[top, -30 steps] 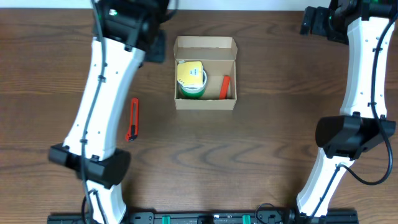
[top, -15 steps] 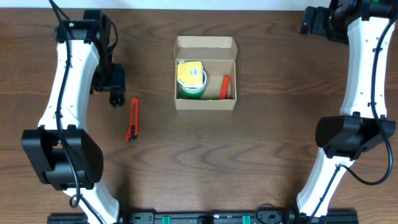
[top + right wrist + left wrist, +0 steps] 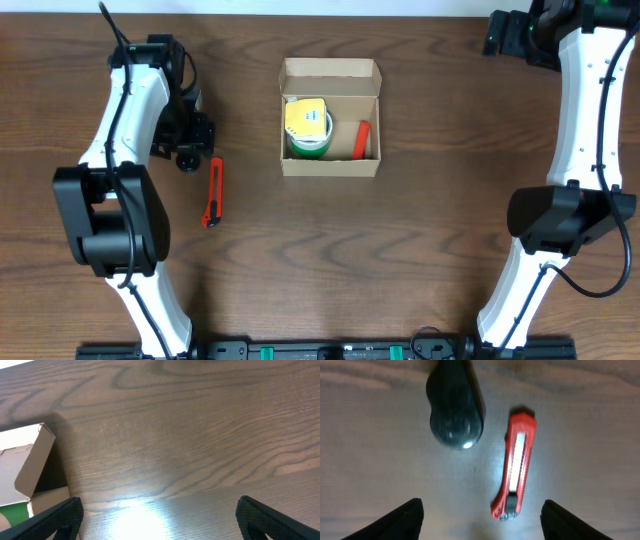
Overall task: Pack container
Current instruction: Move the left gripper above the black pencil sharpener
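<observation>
Worktop: dark brown wooden worktop (image 3: 330, 260), wide bare room toward the near edge.
Container: tan cardboard box (image 3: 330, 168), mid far edge, flap open; green-and-yellow tape roll (image 3: 307, 128) and an orange item (image 3: 361, 140) are inside, so it looks partly packed.
Left gripper (image 3: 481, 505): jaws wide apart, empty, above the knife.
Right gripper (image 3: 159, 502): jaws wide apart, empty, far right corner.
Left to pack: red plastic utility knife (image 3: 516, 477), toward the left edge, well apart from the box.

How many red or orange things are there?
2. A red cutter lies on the table left of the box; an orange stick lies inside the box, on its right. The roll beside it might hide more.
</observation>
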Available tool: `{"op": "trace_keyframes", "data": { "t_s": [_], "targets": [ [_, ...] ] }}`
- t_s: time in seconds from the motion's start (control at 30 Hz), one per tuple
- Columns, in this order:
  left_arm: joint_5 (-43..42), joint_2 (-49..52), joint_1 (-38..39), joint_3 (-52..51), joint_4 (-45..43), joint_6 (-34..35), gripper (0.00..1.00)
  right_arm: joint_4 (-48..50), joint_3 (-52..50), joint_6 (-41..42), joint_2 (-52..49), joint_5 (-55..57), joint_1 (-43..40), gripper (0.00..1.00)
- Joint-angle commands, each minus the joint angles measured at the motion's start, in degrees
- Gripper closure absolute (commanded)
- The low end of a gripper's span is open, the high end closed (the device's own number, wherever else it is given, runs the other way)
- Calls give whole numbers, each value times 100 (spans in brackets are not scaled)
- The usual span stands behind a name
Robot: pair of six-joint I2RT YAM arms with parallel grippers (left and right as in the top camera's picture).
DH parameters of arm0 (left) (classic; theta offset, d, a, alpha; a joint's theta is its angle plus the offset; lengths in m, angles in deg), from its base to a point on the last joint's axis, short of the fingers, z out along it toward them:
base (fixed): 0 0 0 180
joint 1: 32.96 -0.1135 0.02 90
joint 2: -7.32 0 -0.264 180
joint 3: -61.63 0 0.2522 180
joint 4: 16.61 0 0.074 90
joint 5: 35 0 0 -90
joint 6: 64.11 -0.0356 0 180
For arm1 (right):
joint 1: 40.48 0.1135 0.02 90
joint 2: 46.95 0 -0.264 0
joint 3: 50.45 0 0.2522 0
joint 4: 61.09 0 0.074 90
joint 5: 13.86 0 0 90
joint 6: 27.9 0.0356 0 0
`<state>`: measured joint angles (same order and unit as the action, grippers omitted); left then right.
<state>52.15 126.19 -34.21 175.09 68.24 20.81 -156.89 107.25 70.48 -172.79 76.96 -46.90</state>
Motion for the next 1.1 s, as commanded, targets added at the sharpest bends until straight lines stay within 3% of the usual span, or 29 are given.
{"op": "trace_keyframes", "data": {
  "t_s": [0.0,0.4,0.63,1.07],
  "targets": [
    [-44,151,-92,-13,-120,-111,23,-7,59,59,68,-22,7,1],
    [-70,686,-302,-11,-557,-372,19,-7,59,59,68,-22,7,1],
    [-92,730,-302,-13,-994,-348,11,-7,59,59,68,-22,7,1],
    [-127,750,-455,-13,-1246,-186,9,-7,59,59,68,-22,7,1]
  ]
}}
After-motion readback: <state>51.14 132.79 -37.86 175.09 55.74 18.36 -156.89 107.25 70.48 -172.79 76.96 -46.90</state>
